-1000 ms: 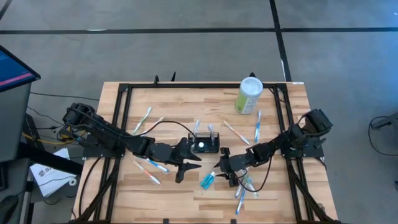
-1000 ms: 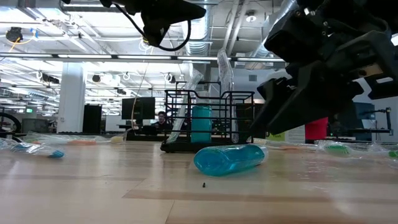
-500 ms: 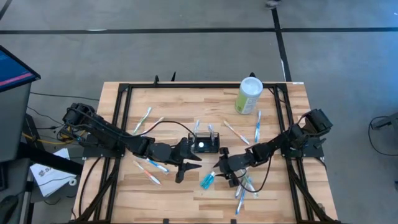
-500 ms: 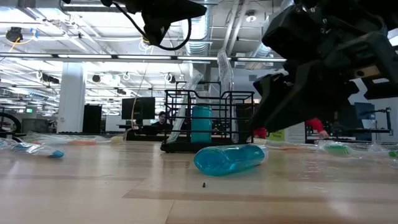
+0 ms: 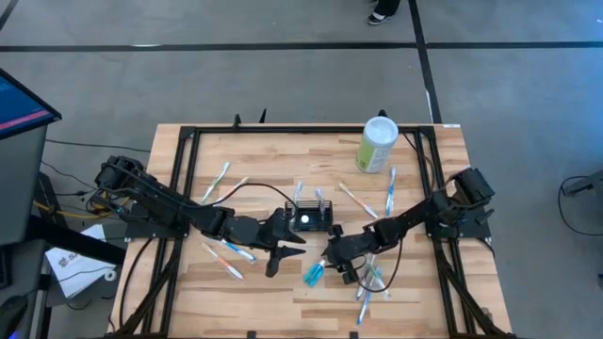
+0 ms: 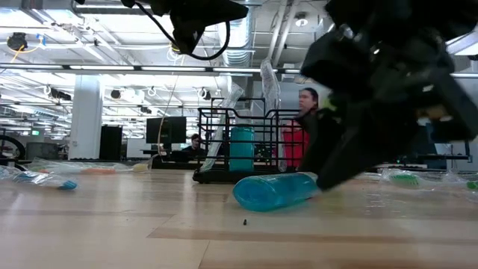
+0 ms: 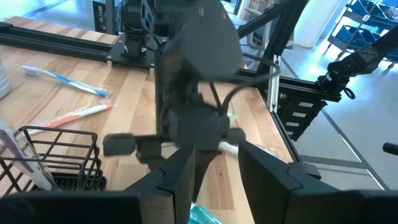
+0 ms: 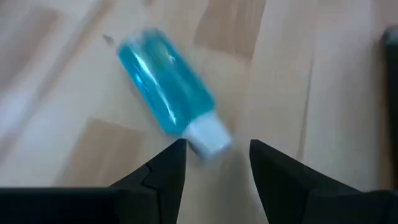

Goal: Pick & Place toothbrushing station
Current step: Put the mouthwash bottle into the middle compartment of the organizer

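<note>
Both arms reach inward over the tabletop middle, only the right one low. Left gripper (image 5: pixel 279 247) and right gripper (image 5: pixel 334 261) hang open, holding nothing.

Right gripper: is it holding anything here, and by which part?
Nothing is held. The right gripper has open fingers just short of the blue bottle's white cap; the bottle lies free on the table.

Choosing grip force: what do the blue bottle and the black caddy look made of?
Blue bottle: likely plastic, translucent and glossy, with an opaque white cap. Black caddy: probably painted or coated metal wire; thin dark rods form an open frame you can see through.
</note>
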You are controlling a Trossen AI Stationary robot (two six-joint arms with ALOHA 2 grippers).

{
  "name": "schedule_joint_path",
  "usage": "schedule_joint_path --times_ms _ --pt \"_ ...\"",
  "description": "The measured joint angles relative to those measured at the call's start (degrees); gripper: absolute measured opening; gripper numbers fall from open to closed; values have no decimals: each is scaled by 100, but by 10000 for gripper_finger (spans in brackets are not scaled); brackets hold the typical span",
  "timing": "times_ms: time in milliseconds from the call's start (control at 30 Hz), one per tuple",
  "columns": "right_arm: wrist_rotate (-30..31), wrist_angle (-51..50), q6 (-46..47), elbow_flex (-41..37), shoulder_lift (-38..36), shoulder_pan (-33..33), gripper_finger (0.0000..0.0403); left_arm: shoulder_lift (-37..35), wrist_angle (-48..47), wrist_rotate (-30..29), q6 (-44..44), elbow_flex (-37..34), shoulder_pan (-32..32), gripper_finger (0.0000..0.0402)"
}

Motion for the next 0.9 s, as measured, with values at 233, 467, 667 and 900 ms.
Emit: schedule_joint_path --times_ms 233,467,667,900 --pt "-266 -122 -30 317 329 -47 169 0 16 138 37 -1 -1 117" --pt "-379 -168 85 406 434 -39 133 0 10 136 42 -1 -12 117" --pt "-383 -272 110 399 372 -15 68 0 10 133 42 -1 -12 117" --pt "-431 -284 213 410 370 13 8 0 8 133 44 -1 -12 117"
